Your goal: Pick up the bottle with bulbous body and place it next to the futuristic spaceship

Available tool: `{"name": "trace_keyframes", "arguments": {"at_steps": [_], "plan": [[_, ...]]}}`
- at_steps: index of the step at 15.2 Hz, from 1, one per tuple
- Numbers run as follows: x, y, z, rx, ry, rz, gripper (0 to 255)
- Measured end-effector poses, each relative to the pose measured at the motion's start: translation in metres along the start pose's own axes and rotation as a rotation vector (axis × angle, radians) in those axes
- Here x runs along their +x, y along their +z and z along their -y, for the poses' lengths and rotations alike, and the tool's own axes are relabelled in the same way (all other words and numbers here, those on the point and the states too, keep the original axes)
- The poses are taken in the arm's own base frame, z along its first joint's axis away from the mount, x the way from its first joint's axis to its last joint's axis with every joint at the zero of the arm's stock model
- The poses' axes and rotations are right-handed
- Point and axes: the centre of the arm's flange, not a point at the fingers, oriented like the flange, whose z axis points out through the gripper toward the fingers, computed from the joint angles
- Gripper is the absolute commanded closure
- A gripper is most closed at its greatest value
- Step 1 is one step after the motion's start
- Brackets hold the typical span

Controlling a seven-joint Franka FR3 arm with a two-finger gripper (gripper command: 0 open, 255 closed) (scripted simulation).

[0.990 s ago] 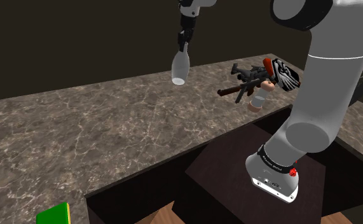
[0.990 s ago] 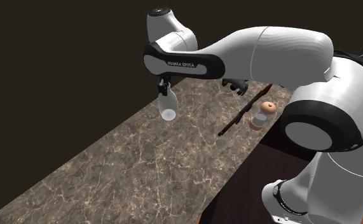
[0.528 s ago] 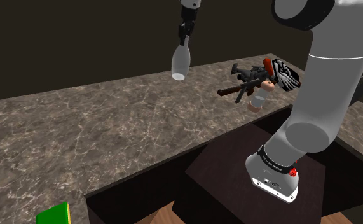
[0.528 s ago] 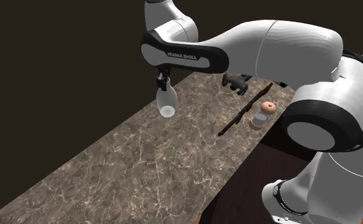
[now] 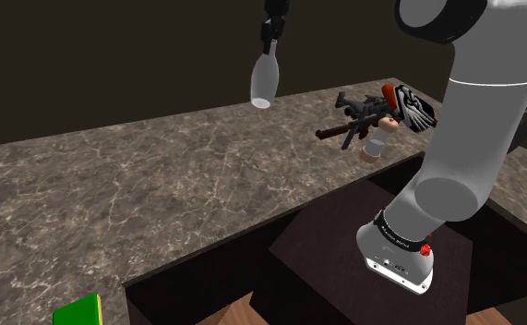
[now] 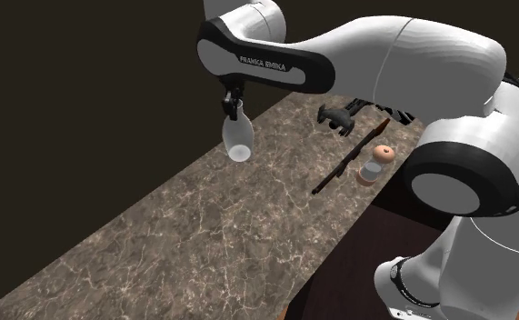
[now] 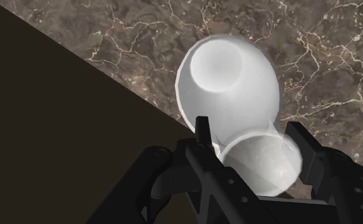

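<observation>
So, white bottle [image 5: 263, 83] is pinched at the neck by the gripper [image 5: 269, 40] | hung neck-up above the marbled counter [image 5: 160, 185] | toy rifle [image 5: 349, 125] is seen well apart

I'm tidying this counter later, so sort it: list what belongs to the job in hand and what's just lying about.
Job in hand: white bottle, held by its neck in the hand; dark grey model, probably the spaceship.

Lying about: rifle-like toy; small jar; black-and-white striped object; green block.
</observation>
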Motion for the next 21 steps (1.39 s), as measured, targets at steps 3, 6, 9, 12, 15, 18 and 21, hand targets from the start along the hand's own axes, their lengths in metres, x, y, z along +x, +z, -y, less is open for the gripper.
{"name": "trace_keyframes", "arguments": {"at_steps": [3,6,9,12,15,18,21], "plan": [[0.001,-0.016,0.001,0.0,0.0,0.0,255],[0.0,-0.031,0.0,0.0,0.0,0.0,255],[0.0,-0.048,0.0,0.0,0.0,0.0,255],[0.001,-0.064,0.001,0.0,0.0,0.0,255],[0.001,-0.079,0.001,0.0,0.0,0.0,255],[0.0,-0.095,0.0,0.0,0.0,0.0,255],[0.002,-0.111,0.0,0.0,0.0,-0.001,255]]}}
